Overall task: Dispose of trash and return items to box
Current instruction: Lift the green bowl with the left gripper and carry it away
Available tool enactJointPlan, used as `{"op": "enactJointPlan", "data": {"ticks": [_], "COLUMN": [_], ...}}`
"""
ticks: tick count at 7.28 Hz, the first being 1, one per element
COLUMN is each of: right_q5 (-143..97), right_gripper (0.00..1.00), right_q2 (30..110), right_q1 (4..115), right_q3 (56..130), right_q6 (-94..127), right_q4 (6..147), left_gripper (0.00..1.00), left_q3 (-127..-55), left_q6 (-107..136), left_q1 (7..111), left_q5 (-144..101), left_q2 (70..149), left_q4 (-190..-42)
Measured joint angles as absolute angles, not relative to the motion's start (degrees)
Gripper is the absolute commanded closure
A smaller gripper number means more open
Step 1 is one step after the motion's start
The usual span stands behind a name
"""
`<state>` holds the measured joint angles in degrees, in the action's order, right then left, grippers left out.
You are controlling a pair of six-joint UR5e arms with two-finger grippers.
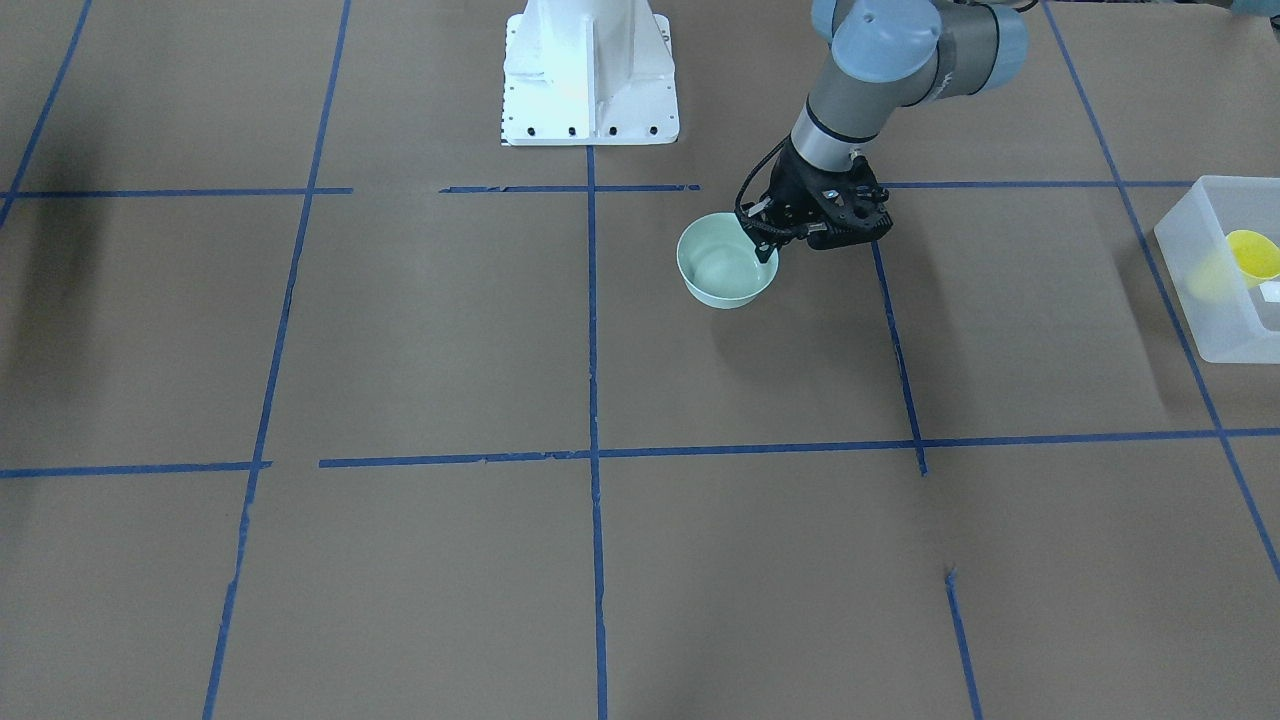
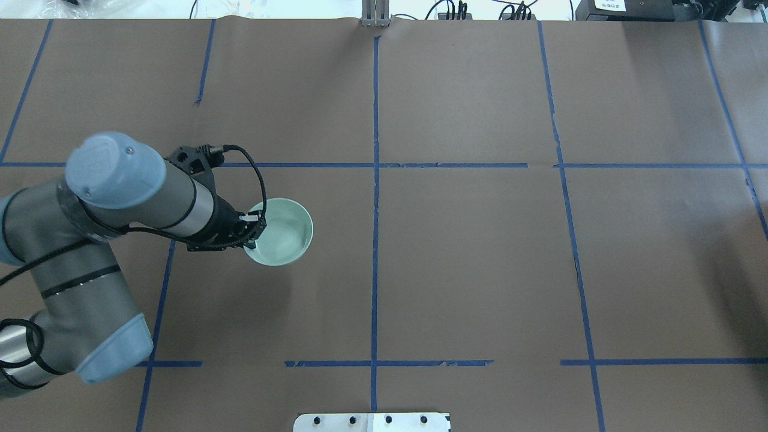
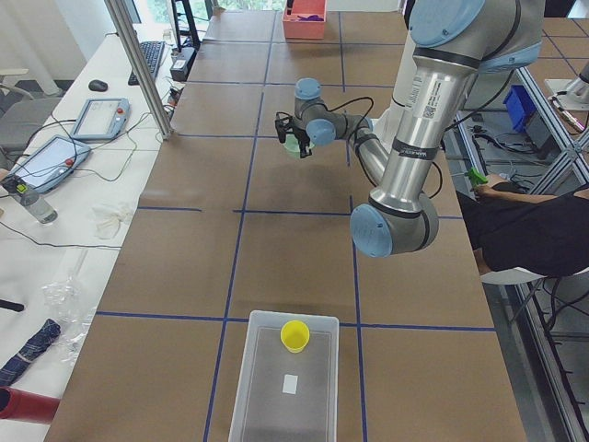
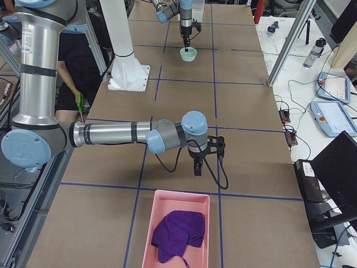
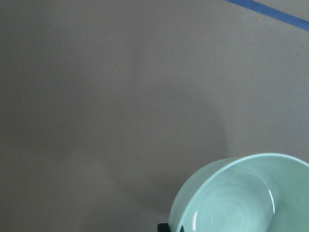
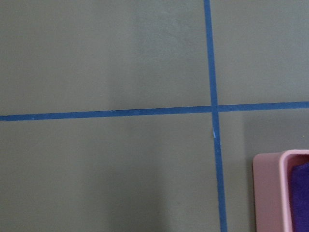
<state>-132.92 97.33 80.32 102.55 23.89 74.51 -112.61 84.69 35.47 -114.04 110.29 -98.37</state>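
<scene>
Pinching a round, smooth mint-green bowl [image 1: 722, 272] by its rim, the left gripper [image 1: 765, 247] hangs over the table [image 1: 400, 340]. 1 yellow tapered cup [image 1: 1254, 255] sits in the frosted box [image 1: 1212, 332] at the left edge. How wide the right gripper [image 4: 198, 170] stands, I can't tell.

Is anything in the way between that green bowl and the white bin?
Nothing visible does. Only bare taped table lies between the bowl and the bin, and the left gripper is at the bowl's rim.

Left gripper [image 1: 766, 248] vertical, clamped on bowl [image 1: 722, 272] rim; right gripper [image 4: 197, 170] vertical, jaws unreadable.
</scene>
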Motion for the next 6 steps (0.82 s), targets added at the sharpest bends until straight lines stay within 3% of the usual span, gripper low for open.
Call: {"op": "enactJointPlan", "data": {"ticks": [6], "right_q5": [-130.6], "right_gripper": [0.0], "right_q2": [96.7], "right_q1": [76.3], "right_q3": [103.9], "right_q6": [27.3], "right_q4": [70.5], "left_gripper": [1.0], "left_q3": [-115.1], "left_q6": [53.9], "left_q1": [59.2], "left_q5": [-120.4], "left_q2": [104.1], "left_q4": [-93.0]}}
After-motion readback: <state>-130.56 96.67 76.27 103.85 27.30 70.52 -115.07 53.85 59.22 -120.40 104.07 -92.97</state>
